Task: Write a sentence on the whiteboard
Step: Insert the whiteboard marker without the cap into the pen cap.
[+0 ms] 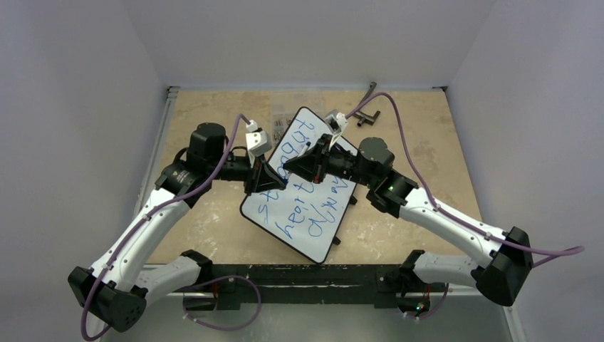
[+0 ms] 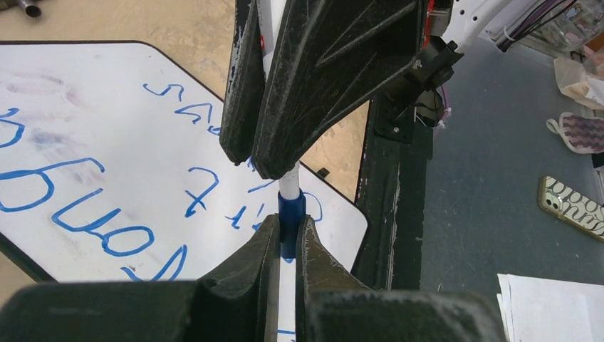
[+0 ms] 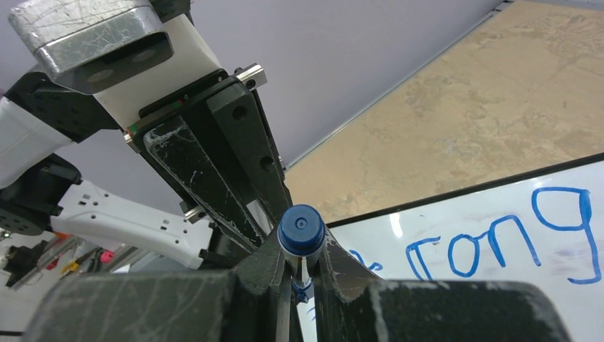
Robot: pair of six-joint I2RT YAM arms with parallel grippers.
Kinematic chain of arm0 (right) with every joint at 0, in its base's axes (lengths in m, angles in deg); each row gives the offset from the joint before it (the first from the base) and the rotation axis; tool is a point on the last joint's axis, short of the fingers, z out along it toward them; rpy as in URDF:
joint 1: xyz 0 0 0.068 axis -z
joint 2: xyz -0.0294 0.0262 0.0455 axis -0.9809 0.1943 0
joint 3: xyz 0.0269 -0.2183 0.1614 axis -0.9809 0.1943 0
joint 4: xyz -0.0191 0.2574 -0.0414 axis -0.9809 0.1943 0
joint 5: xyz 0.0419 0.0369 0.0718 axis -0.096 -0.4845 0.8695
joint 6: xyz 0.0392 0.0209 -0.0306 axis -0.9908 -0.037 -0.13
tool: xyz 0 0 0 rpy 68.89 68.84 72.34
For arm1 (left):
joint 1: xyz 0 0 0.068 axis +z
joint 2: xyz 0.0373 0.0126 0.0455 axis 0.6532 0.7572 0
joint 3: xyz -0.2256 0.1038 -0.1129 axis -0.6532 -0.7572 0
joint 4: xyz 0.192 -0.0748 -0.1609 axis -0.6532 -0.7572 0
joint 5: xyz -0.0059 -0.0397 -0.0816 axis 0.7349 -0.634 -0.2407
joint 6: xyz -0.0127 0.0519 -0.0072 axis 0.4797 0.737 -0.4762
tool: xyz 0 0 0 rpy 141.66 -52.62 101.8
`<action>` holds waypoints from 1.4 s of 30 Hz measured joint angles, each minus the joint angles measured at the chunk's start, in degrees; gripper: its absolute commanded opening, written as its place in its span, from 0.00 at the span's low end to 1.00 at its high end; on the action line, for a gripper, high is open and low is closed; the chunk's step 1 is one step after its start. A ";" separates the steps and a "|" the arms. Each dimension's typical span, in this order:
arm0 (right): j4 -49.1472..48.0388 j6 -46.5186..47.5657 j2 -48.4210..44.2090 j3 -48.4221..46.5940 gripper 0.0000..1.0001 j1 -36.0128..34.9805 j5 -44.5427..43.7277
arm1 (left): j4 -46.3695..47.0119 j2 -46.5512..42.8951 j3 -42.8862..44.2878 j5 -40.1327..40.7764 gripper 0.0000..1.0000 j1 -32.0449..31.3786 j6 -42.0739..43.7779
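Observation:
The whiteboard [image 1: 322, 246] lies tilted on the tan table between the arms. The sentence [image 1: 306, 196] is blue lettering in rows on it. Both grippers meet above the board's middle. My left gripper [image 1: 269, 177] is shut on the blue cap [image 2: 290, 217] of a marker. The marker's white body [image 2: 288, 187] runs from the cap up into the right gripper's fingers [image 2: 320, 78]. My right gripper [image 1: 308, 164] is shut on the marker, whose round blue end [image 3: 300, 226] shows between its jaws. The board [image 2: 85, 100] and lettering [image 2: 71, 206] lie below, and the right wrist view shows them too [image 3: 498, 246].
A black T-shaped tool [image 1: 367, 115] and a clear packet [image 1: 278, 117] lie at the back of the table. The black front rail [image 2: 399, 185] borders the board's near corner. Beyond it on the floor are a phone [image 2: 570, 206] and papers [image 2: 548, 306].

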 measured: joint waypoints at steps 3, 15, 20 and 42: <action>2.40 1.51 0.59 -1.25 0.00 -0.98 -1.27 | -0.15 -0.02 -0.33 0.22 0.00 0.02 0.00; 7.72 4.61 2.23 -3.61 0.00 -3.39 -4.66 | -1.18 0.04 -0.72 1.36 0.00 0.02 -0.02; 8.09 4.59 2.62 -3.65 0.00 -3.74 -5.53 | -1.22 0.04 -1.01 1.95 0.00 0.02 -0.02; 14.91 -6.78 7.76 -8.24 0.00 -8.04 -21.03 | -0.57 -1.88 -3.41 9.97 0.00 0.42 -2.89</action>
